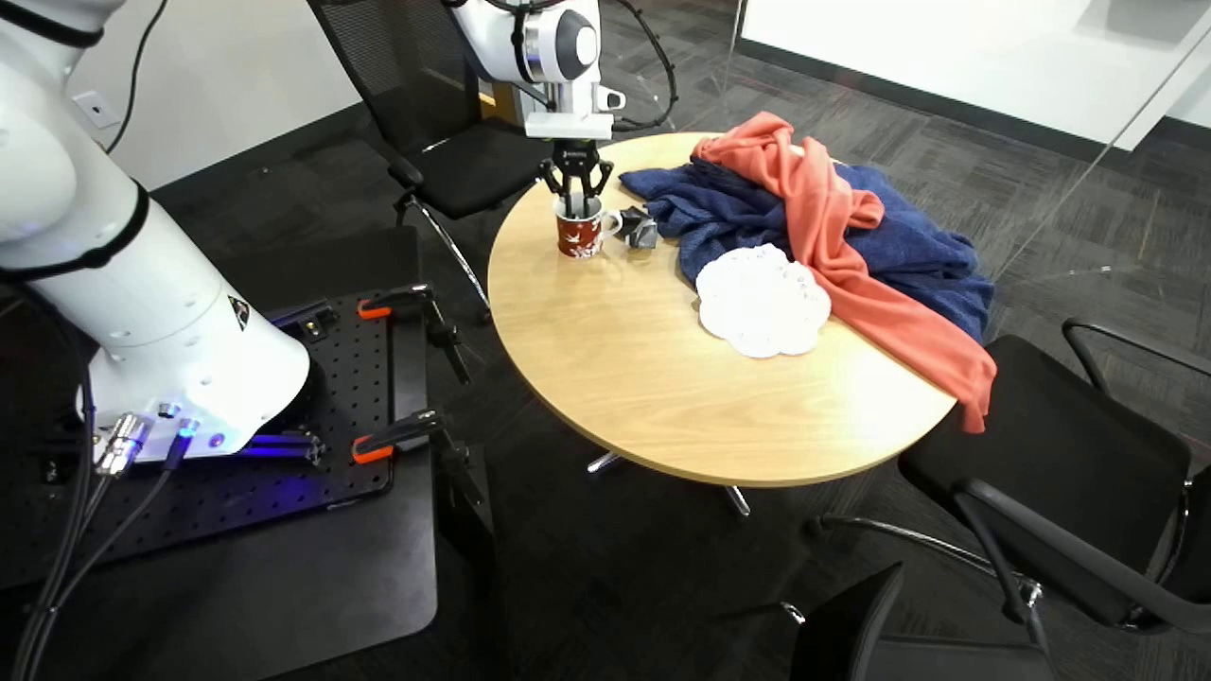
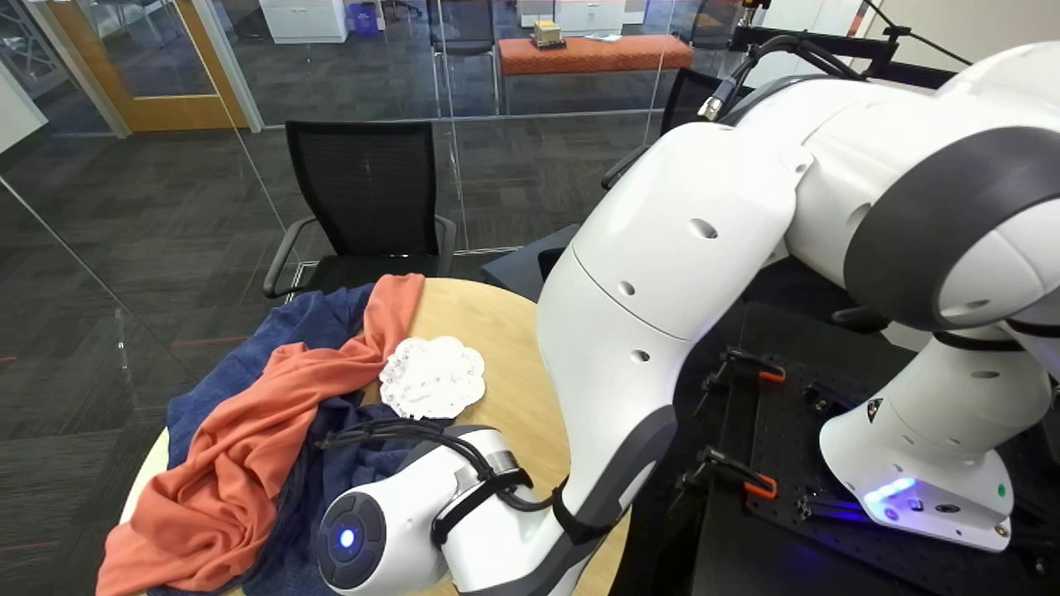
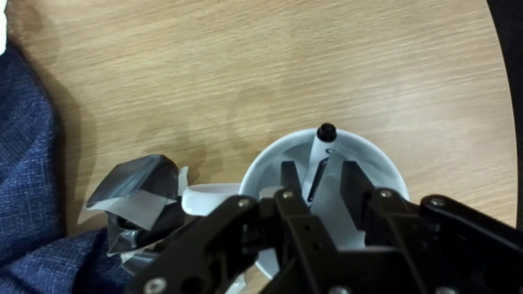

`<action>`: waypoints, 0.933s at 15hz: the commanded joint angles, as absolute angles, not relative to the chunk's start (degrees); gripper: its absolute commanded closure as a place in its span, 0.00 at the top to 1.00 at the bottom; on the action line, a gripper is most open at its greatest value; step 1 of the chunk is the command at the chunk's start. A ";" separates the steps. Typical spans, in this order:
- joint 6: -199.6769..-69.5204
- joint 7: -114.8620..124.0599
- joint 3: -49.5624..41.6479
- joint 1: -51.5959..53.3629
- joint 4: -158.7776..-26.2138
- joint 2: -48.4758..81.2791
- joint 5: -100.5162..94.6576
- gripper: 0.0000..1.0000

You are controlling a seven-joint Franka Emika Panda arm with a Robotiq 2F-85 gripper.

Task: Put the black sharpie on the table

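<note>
The black sharpie [image 3: 316, 163] has a white body and a black end. It leans inside a mug, with its black end at the rim. The mug [image 1: 578, 236] is red-brown with white marks, white inside [image 3: 380, 175], and stands on the round light wood table [image 1: 587, 378], also in an exterior view [image 2: 513, 331]. My gripper [image 1: 578, 210] points down with its fingertips in the mug's mouth. In the wrist view the gripper [image 3: 320, 171] is open, with the sharpie between its fingers, closer to the left one. A gap shows at the right finger. The sharpie's lower end is hidden.
A crumpled grey-black packet [image 1: 640, 230] lies beside the mug's handle. A blue cloth [image 1: 927, 255], an orange cloth [image 1: 851, 255] and a white scalloped mat [image 1: 762, 303] lie on the table. Black chairs [image 1: 1041, 454] stand around it. The table's edge is near the mug.
</note>
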State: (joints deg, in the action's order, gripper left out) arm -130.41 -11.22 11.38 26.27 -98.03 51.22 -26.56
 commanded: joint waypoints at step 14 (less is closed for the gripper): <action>-121.59 -8.33 9.75 30.01 -100.35 40.76 -30.51 0.03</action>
State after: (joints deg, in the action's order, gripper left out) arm -124.07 -10.58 10.80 29.11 -96.13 47.50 -28.72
